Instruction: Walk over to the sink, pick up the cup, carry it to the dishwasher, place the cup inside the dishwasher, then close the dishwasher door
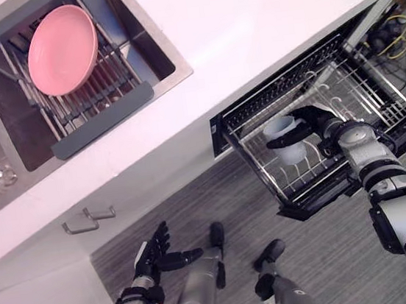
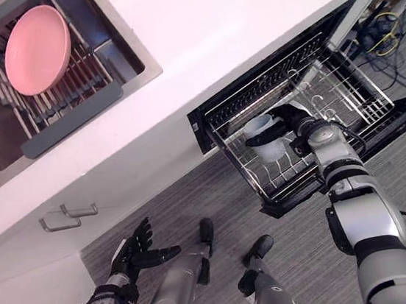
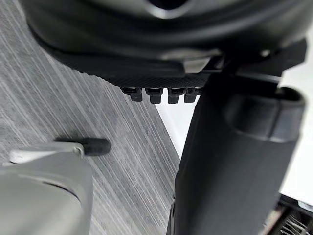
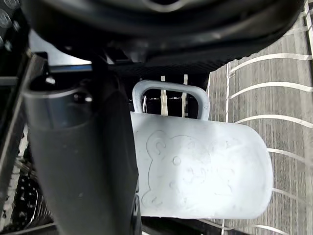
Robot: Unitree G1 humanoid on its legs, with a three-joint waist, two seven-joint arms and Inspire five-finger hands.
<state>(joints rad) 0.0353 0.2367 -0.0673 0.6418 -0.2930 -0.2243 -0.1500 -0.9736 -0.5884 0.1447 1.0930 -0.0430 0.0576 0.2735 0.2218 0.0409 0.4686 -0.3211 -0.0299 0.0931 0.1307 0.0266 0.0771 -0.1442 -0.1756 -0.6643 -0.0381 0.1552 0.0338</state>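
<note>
right of centre, the right hand (image 1: 324,124) curls round the pale cup (image 1: 289,150), upright and mouth-up over the dishwasher rack (image 1: 306,178), base perhaps touching its wires; the left hand (image 1: 154,256) hangs spread at lower left.

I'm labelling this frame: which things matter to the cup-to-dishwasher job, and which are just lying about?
Job: cup, held by the right hand; pulled-out dishwasher rack; sink.
Lying about: pink plate on the drying rack; cabinet handles; left hand, open and idle.
</note>
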